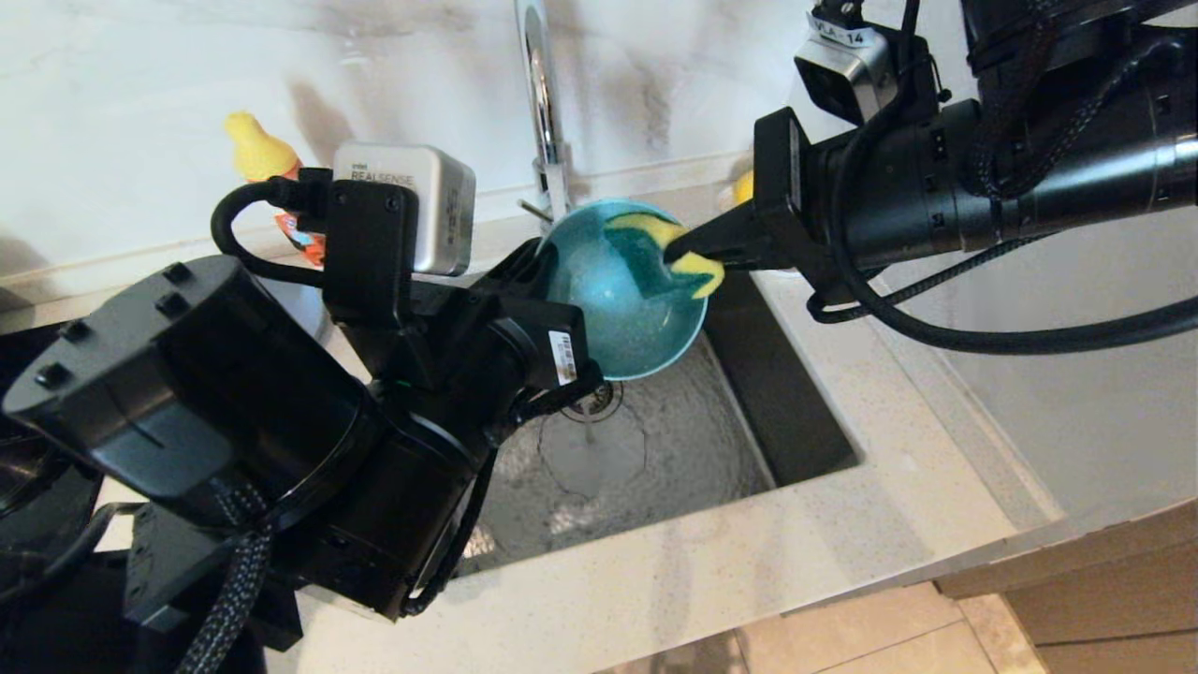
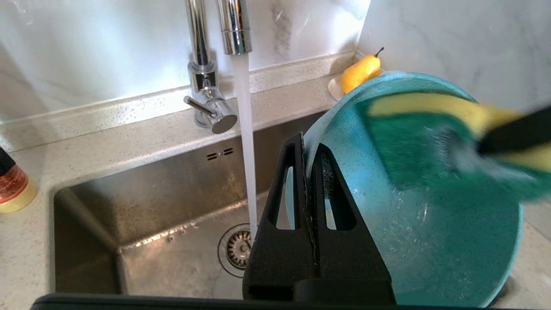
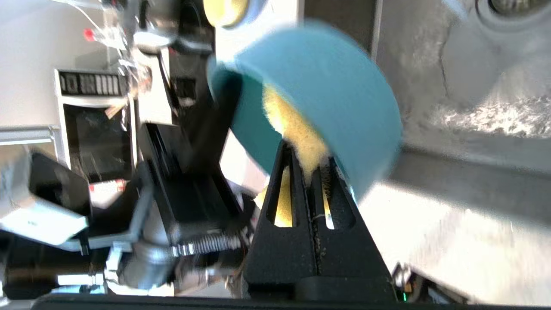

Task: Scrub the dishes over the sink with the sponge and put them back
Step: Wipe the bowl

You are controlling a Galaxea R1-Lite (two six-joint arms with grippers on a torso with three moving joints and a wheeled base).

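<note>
Over the sink (image 1: 655,459), a small teal-blue bowl (image 1: 622,318) is held tilted on its side. My left gripper (image 2: 308,146) is shut on its rim, one finger inside and one outside. The yellow sponge (image 1: 655,248) lies with its green side against the bowl's inner wall (image 2: 430,241), and my right gripper (image 1: 679,255) is shut on it from the right. In the right wrist view the sponge (image 3: 297,129) sticks out past the gripper (image 3: 308,157) into the bowl (image 3: 344,86). The yellow pear (image 3: 224,8) shows partly beyond.
Water runs from the chrome faucet (image 2: 202,64) down to the drain (image 2: 236,247). An orange detergent bottle (image 1: 271,164) stands on the counter behind my left arm. A yellow pear on a small white dish (image 2: 359,73) sits at the back right corner. Pale countertop (image 1: 749,562) rims the sink.
</note>
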